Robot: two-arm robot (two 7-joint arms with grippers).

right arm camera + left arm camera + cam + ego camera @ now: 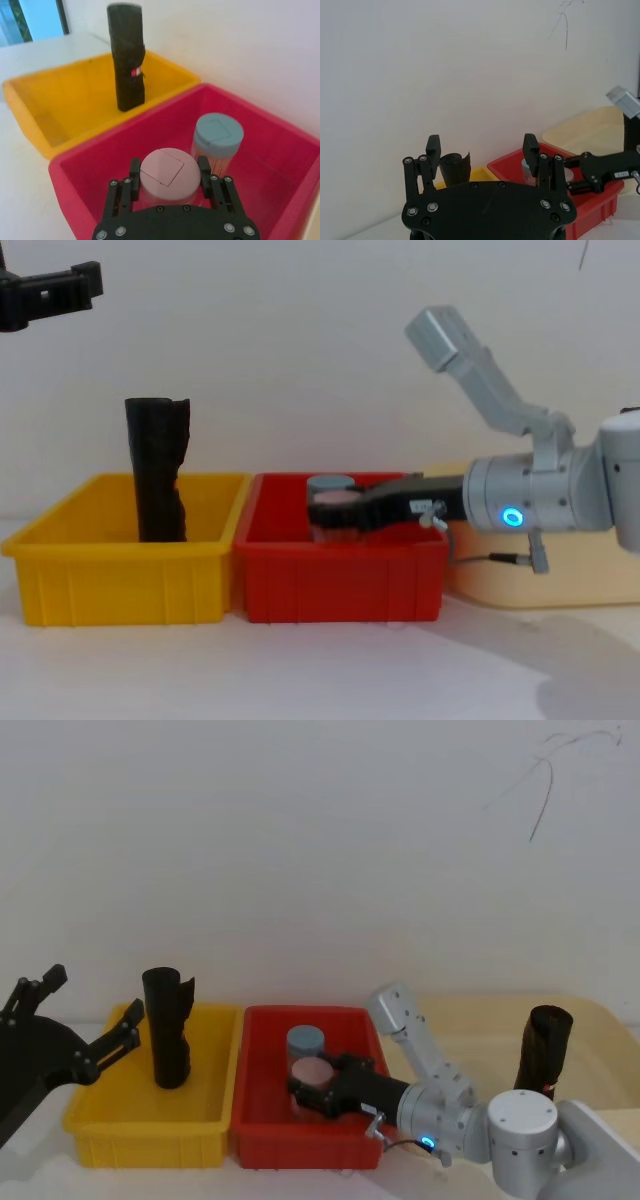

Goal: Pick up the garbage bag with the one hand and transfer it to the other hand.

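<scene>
A lab-like test bench: bare white wall (pixel 300 840), yellow bin (pixel 100 1125), red bin (pixel 262 1140).

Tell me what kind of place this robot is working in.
Probably a lab or test bench, not a home: a bare white wall, a white table holding a yellow bin and a red bin, with a black garbage bag roll standing in the yellow bin.

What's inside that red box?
The red bin holds two jars: a pink-lidded jar between the right pincer's fingers, and a blue-lidded jar behind it. The pincer covers the bin floor beneath.
</scene>
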